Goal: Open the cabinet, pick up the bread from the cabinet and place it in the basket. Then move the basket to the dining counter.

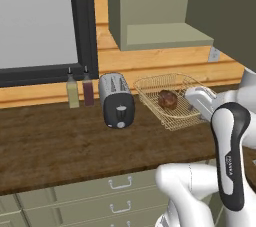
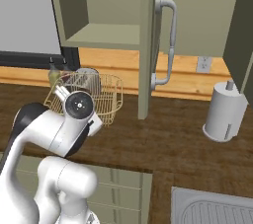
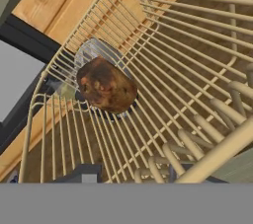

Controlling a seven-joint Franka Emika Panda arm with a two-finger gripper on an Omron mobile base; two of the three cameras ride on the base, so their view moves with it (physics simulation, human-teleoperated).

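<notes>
gripper (image 3: 129,177): low at the near rim of the basket; one dark tip rises left of the wires in the hand view, the other is hidden behind the rim. Cannot tell if the jaws are apart or pinched on the wire, and no contact is visible. Judged to be lining up on the rim for the carry.
arm (image 1: 227,136): reaches in from the near right, wrist just beside the basket's right side in the left base view.
basket (image 1: 175,119): sits flat on the dark wood worktop (image 1: 60,146), right of the toaster, not lifted. The flared rim gives a thin wire edge to grab; the mesh is open, so a fingertip could slip between wires.
bread (image 1: 168,99): already inside the basket, near the middle of its floor, loose and round. Likely to roll if the basket tips, so the lift wants to stay level.
toaster (image 1: 117,100): just beside the basket's left side, small gap. Tight that way.
bottles (image 1: 80,88): two, behind and left of the toaster, near the window.
cabinet (image 1: 160,33): door (image 2: 147,45) swung open, hanging edge-on over the worktop right of the basket in the right base view; shelf bare. Door edge and bar handle (image 2: 170,40) narrow the way out to the right.
paper towel roll (image 2: 225,111): far right, well apart.
open room: near side of the worktop in front of the basket looks free; pulling back toward the robot seems the cleanest exit.
stage: bread step looks done, basket move not yet begun.
</notes>
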